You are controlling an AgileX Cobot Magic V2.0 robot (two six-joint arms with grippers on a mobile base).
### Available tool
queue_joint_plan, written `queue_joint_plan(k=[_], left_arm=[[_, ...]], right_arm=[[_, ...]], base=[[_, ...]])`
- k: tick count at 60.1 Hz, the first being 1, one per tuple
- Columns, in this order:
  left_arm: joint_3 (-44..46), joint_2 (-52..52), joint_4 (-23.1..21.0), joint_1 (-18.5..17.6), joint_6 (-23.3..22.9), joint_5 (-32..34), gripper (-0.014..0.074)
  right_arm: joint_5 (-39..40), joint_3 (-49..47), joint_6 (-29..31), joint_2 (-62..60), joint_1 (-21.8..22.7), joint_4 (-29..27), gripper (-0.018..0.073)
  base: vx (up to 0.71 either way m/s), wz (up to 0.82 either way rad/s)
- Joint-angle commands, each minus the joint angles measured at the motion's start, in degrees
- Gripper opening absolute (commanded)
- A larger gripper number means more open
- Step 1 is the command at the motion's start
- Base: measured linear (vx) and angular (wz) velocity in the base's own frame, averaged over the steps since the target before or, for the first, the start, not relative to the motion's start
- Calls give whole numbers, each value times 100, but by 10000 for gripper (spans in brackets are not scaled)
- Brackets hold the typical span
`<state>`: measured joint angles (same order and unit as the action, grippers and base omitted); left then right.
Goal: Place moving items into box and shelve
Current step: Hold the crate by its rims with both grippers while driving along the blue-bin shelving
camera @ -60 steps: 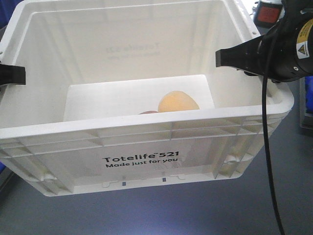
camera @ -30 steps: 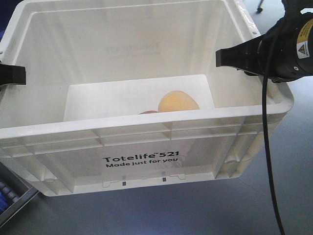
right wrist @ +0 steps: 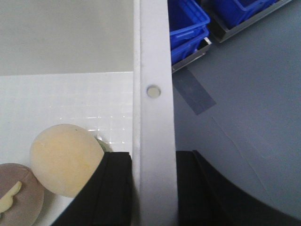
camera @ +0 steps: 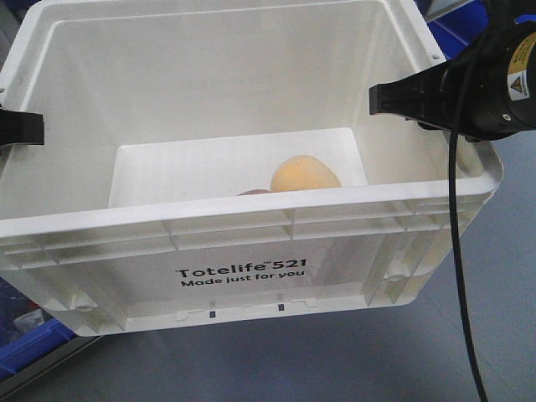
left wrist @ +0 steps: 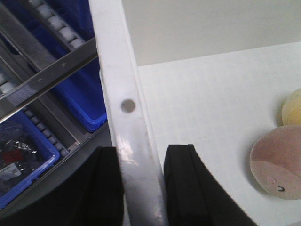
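White crate (camera: 251,276) fills the front view, print side toward the camera, held by its two side walls. Left gripper (left wrist: 143,188): fingers (left wrist: 106,188) straddle the left wall rim, one outside, one inside, pinched against it. Right gripper (right wrist: 153,188): same grip on the right wall rim, fingers (right wrist: 113,188) either side and pressed to it. Both fruit sit on the crate floor toward the right side: yellow-orange fruit (camera: 306,174) just beside the right inner finger, pinkish-beige fruit (left wrist: 277,162) touching or nearly touching it. Blue bins (left wrist: 75,94) on a roller rack (left wrist: 42,80) lie below the left wall; grey floor (right wrist: 244,103) under the right.
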<state>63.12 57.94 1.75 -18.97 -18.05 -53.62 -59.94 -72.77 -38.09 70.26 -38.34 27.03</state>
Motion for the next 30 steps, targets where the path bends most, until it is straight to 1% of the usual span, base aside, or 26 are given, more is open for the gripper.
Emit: queue_joint_plan(k=[1, 30], left_arm=[[238, -179, -31, -34, 161, 757, 104], [238, -179, -31, -34, 161, 757, 104]], right_arm=[[640, -238, 28, -198, 20, 690, 71], [640, -238, 28, -198, 20, 690, 71]], base=[[11, 59], [11, 55]])
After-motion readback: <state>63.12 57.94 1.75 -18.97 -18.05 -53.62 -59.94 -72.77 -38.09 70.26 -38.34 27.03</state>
